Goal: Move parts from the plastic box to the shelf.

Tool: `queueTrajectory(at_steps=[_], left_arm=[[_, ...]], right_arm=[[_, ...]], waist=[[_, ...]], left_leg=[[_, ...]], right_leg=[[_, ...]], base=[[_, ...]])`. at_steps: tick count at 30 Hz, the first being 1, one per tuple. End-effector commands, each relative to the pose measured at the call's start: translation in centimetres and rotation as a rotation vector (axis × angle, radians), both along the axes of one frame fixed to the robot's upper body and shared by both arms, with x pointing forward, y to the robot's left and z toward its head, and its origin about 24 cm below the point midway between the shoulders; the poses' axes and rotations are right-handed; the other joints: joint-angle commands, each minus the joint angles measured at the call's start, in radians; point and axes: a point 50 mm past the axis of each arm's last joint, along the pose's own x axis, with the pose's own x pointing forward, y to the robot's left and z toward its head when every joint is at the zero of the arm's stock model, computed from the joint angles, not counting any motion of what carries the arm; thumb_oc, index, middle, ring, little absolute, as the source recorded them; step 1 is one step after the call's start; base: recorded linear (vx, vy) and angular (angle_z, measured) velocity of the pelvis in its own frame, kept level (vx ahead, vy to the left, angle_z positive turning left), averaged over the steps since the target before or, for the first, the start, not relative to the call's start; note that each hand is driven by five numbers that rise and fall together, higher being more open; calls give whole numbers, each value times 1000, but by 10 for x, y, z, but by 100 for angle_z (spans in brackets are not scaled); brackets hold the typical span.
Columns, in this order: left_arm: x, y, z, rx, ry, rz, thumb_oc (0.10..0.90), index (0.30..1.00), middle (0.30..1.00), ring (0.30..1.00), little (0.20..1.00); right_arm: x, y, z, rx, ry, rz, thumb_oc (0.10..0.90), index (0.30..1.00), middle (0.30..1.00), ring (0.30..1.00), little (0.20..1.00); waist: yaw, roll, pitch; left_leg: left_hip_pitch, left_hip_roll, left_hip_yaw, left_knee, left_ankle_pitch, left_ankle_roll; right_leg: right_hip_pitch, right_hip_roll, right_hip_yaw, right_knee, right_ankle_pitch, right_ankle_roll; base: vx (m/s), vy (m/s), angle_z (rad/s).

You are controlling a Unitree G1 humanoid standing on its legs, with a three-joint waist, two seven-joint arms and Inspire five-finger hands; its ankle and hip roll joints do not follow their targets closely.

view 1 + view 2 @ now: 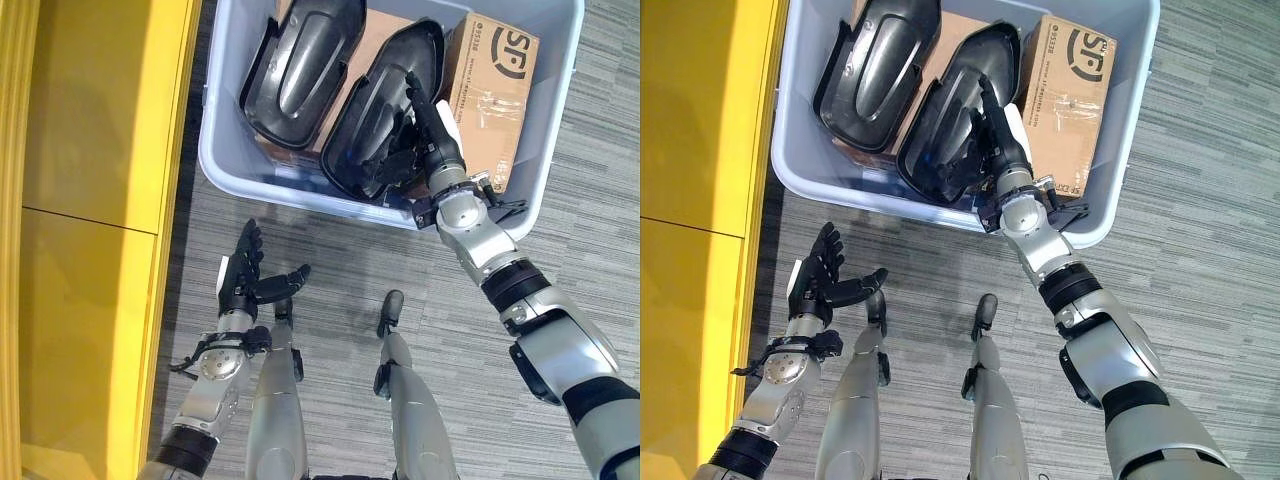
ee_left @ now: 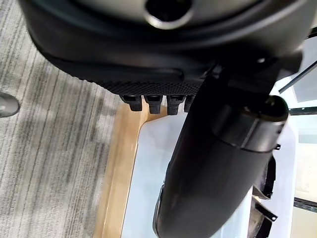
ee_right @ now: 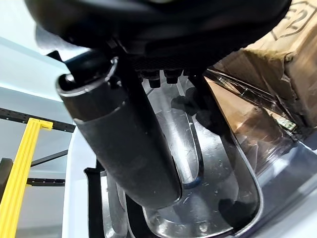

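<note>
The pale blue plastic box [image 1: 300, 190] stands on the carpet ahead of me. Two black moulded parts lie in it side by side, the left part [image 1: 305, 60] and the right part [image 1: 385, 80], both hollow side up. My right hand [image 1: 430, 140] reaches over the box's near wall toward the hollow of the right part [image 3: 208, 168]. Its fingers are spread and loosely extended above the part's inner surface, and its thumb [image 3: 124, 148] is straight. My left hand [image 1: 243, 275] hovers over the carpet just short of the box, open, holding nothing.
A brown cardboard carton [image 1: 495, 80] stands in the box's right end, close beside my right hand. The yellow shelf [image 1: 90, 150] runs along the left side, next to the box. Grey striped carpet [image 1: 590, 180] lies to the right of the box.
</note>
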Motion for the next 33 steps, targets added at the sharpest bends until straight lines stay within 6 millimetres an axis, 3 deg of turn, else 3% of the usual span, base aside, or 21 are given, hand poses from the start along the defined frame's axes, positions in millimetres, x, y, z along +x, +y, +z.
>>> queueTrajectory(at_steps=[1, 6, 10, 21, 30, 33], left_arm=[[-2, 1, 33, 16, -166, -19, 900, 1000, 1000, 1000, 1000], [0, 0, 36, 13, -180, -25, 900, 1000, 1000, 1000, 1000], [-1, 0, 40, 8, -196, -32, 900, 1000, 1000, 1000, 1000], [-2, -1, 49, 5, -239, -39, 900, 1000, 1000, 1000, 1000], [-2, 3, 51, 17, -241, -37, 900, 1000, 1000, 1000, 1000], [-2, 4, 50, 20, -238, -30, 900, 1000, 1000, 1000, 1000]], right_arm=[[-11, 21, 72, 25, -247, 112, 900, 1000, 1000, 1000, 1000], [-7, 20, 76, -23, -243, 92, 900, 1000, 1000, 1000, 1000], [0, 5, 82, -101, -226, 12, 900, 1000, 1000, 1000, 1000], [10, -38, 105, -536, -237, -286, 900, 1000, 1000, 1000, 1000], [8, -57, 117, -924, -265, -436, 900, 1000, 1000, 1000, 1000], [8, -56, 118, -945, -273, -431, 900, 1000, 1000, 1000, 1000]], waist=[[12, 12, -5], [21, 13, -5], [31, 11, -5], [32, 5, -5], [23, -3, -5], [20, -5, -5]], left_leg=[[-55, 0, 3, 111, -105, 20], [-92, -9, -12, 116, -109, 24], [-121, -17, -25, 120, -111, 27], [-164, -35, -44, 132, -118, 31], [-159, -39, -47, 133, -120, 30], [-154, -38, -45, 132, -121, 31]], right_leg=[[102, -60, 48, 182, -220, 74], [89, -60, 34, 180, -220, 76], [80, -58, 24, 175, -217, 78], [70, -57, 6, 171, -224, 80], [85, -56, 9, 161, -225, 82], [89, -56, 10, 160, -224, 81]], base=[[0, 0, 0], [9, -5, 2], [18, -20, 4], [13, 2, 7], [0, 0, 0], [0, 0, 0]])
